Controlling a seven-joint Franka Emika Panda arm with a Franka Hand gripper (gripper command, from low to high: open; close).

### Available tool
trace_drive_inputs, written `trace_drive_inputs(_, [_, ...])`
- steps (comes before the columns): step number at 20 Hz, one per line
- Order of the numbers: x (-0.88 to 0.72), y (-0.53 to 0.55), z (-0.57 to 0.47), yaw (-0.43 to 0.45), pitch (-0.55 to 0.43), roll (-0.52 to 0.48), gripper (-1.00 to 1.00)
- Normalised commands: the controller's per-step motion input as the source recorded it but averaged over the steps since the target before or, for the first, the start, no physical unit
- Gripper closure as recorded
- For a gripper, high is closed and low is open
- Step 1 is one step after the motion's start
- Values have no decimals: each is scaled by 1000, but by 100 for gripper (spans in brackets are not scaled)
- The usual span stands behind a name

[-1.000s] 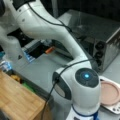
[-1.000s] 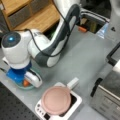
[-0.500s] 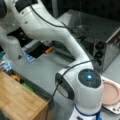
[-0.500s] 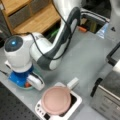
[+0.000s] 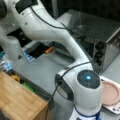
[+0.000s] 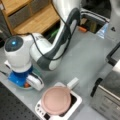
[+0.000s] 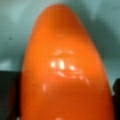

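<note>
A glossy orange, carrot-shaped object [image 7: 65, 70] fills the wrist view and lies against a grey surface. My gripper [image 7: 66, 100] shows only as dark fingers [image 7: 8, 97] at the lower left and right edges, pressed to the object's sides. In a front view the gripper [image 6: 30, 82] is low over the grey table at the left, under the wrist with its blue light. A sliver of orange [image 6: 26, 85] shows beneath it. In a front view the wrist [image 5: 87, 87] hides the fingers.
A pink plate [image 6: 56, 101] sits on a white device [image 6: 77, 102] just right of the gripper, also seen as the plate [image 5: 111, 92]. A metal oven [image 5: 100, 32] and wooden shelving [image 6: 32, 17] flank the table. A small orange item [image 6: 82, 29] lies at the back.
The wrist has barely shifted over the last second; it stays low beside the pink plate.
</note>
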Motion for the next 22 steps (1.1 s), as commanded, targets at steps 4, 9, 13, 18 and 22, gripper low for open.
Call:
trace_drive_inputs(4, [115, -221, -76, 126, 77, -32, 100])
trace_drive_inputs(9, [-8, -90, 229, 61, 148, -45, 100])
trace_drive_inputs(13, [-64, 3, 395, 29, 186, -70, 100])
trace_drive_inputs(18, [-5, 57, 273, 0, 151, -80, 100])
trace_drive_inputs(22, [57, 147, 174, -42, 106, -88, 100])
